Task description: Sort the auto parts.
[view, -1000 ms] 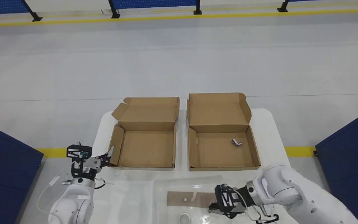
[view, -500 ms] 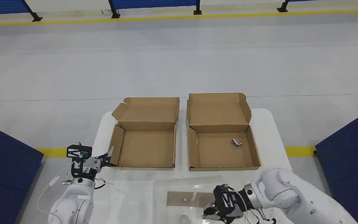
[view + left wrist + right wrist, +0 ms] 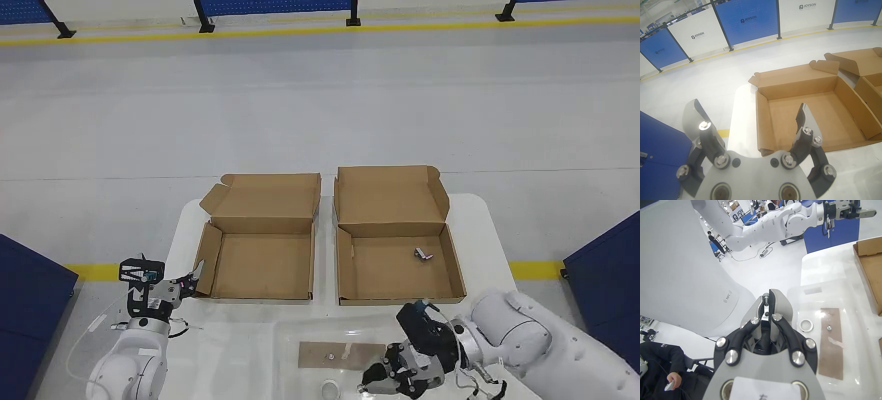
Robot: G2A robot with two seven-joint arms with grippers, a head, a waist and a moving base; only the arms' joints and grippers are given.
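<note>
— Entry: small metal stud (image 3: 765, 294). Location?
— Pinched between the tips of the right end effector (image 3: 767, 297), nearly closed on it, over the clear tray (image 3: 851, 306) on the counter (image 3: 480, 215).
— Handling?
— Probably light, rigid, smooth; liable to slip or roll. Best gripped across the shank.
— Left end effector (image 3: 749, 105)?
— Spread wide, empty, beside the left carton (image 3: 810, 117).
— Also in tray?
— One ring (image 3: 806, 325), one small nut (image 3: 829, 328).
</note>
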